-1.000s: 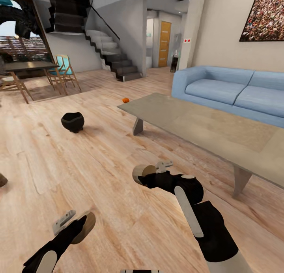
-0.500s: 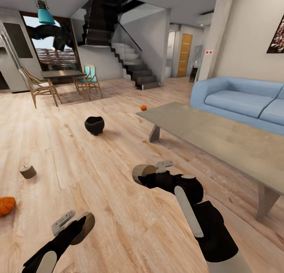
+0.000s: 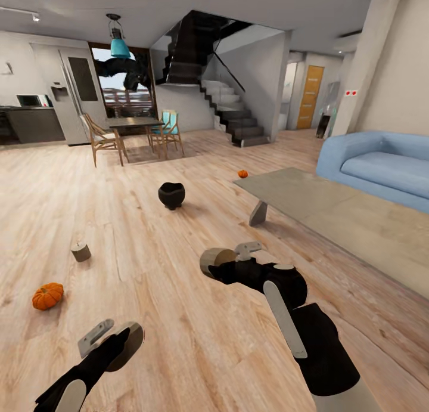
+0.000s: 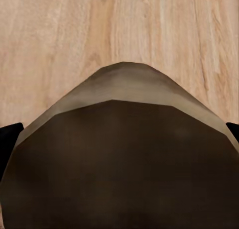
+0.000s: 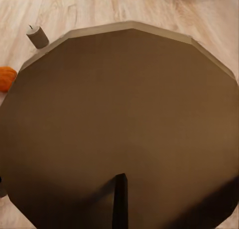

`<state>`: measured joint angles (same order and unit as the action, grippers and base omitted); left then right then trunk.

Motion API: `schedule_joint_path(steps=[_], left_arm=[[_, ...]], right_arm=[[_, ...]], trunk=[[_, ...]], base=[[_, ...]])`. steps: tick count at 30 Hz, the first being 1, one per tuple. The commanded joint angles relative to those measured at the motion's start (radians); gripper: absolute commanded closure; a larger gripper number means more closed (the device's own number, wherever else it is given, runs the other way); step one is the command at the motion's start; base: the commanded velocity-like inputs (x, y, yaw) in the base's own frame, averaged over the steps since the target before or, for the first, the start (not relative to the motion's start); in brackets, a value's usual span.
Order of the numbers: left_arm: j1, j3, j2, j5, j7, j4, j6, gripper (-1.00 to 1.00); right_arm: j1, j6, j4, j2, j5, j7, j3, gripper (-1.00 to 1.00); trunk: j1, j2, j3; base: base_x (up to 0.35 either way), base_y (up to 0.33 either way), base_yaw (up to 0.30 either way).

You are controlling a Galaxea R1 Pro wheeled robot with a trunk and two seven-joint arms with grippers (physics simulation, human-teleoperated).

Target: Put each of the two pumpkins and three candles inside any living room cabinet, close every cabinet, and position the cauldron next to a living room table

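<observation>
The left jaws (image 3: 110,337) grip a tan candle (image 3: 128,343); the right jaws (image 3: 229,260) clamp another candle (image 3: 215,260); a third candle (image 3: 80,251) and a pumpkin (image 3: 47,296) lie on the floor (image 3: 179,316) beyond the left jaws; the cauldron (image 3: 171,195) and a second pumpkin (image 3: 242,174) sit well ahead, near the coffee table (image 3: 333,215).

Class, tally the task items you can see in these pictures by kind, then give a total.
Pumpkins: 2
Candles: 3, one on the floor, one in each gripper
Cauldron: 1
Total: 6
</observation>
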<state>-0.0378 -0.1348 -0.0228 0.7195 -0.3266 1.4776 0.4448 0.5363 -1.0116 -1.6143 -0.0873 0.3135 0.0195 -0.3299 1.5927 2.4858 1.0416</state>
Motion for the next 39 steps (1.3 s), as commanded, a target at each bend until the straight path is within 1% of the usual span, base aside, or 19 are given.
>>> schedule_joint_path(steps=[1,3,6,7,11,14,25,27,31,39], left_arm=[[-0.001,0.000,0.000,0.010,-0.008,0.001,0.003,1.00],[-0.001,-0.001,0.000,0.011,-0.008,-0.001,0.003,1.00],[-0.001,-0.001,-0.002,0.020,-0.008,-0.002,0.003,1.00],[-0.001,-0.001,-0.005,0.031,-0.008,-0.003,0.003,1.00],[-0.001,-0.002,-0.010,0.058,-0.009,-0.011,0.003,1.00],[-0.001,-0.002,-0.011,0.066,-0.009,-0.014,0.003,1.00],[-0.001,-0.002,-0.014,0.072,-0.011,-0.016,0.002,1.00],[-0.001,-0.002,-0.014,0.072,-0.011,-0.016,0.002,1.00],[-0.001,-0.001,-0.013,0.073,-0.011,-0.016,0.000,1.00],[-0.001,-0.001,-0.012,0.074,-0.010,-0.016,0.000,1.00]], right_arm=[[0.001,-0.004,-0.001,0.000,0.005,0.002,0.000,1.00],[0.001,-0.004,-0.001,0.000,0.005,0.002,0.000,1.00],[0.001,-0.004,-0.001,0.000,0.005,0.002,0.000,1.00],[0.001,-0.004,-0.001,0.000,0.005,0.002,0.000,1.00],[0.001,-0.004,-0.001,0.000,0.005,0.002,0.000,1.00],[0.001,-0.004,-0.001,0.000,0.005,0.002,0.000,1.00],[0.002,-0.009,-0.001,-0.001,0.004,0.002,-0.001,1.00],[0.002,-0.011,-0.001,-0.004,0.004,0.002,-0.001,1.00],[0.002,-0.016,-0.001,-0.019,0.004,0.003,-0.001,1.00],[0.002,-0.018,-0.001,-0.024,0.004,0.003,-0.003,1.00]], trunk=[[-0.004,-0.007,-0.002],[-0.012,-0.021,-0.009],[-0.023,-0.042,-0.018],[-0.027,-0.049,-0.021],[-0.042,-0.077,-0.034],[-0.054,-0.098,-0.043],[-0.096,-0.175,-0.074],[-0.104,-0.189,-0.078],[-0.119,-0.217,-0.086],[-0.150,-0.273,-0.103]], base=[[0.000,0.000,0.300],[0.000,0.000,0.300],[0.000,0.000,0.300],[0.000,0.000,0.300],[0.000,0.000,0.300],[0.000,0.000,0.300],[0.000,0.000,0.287],[0.000,0.000,0.247],[0.000,0.000,0.240],[0.000,0.000,0.236]])
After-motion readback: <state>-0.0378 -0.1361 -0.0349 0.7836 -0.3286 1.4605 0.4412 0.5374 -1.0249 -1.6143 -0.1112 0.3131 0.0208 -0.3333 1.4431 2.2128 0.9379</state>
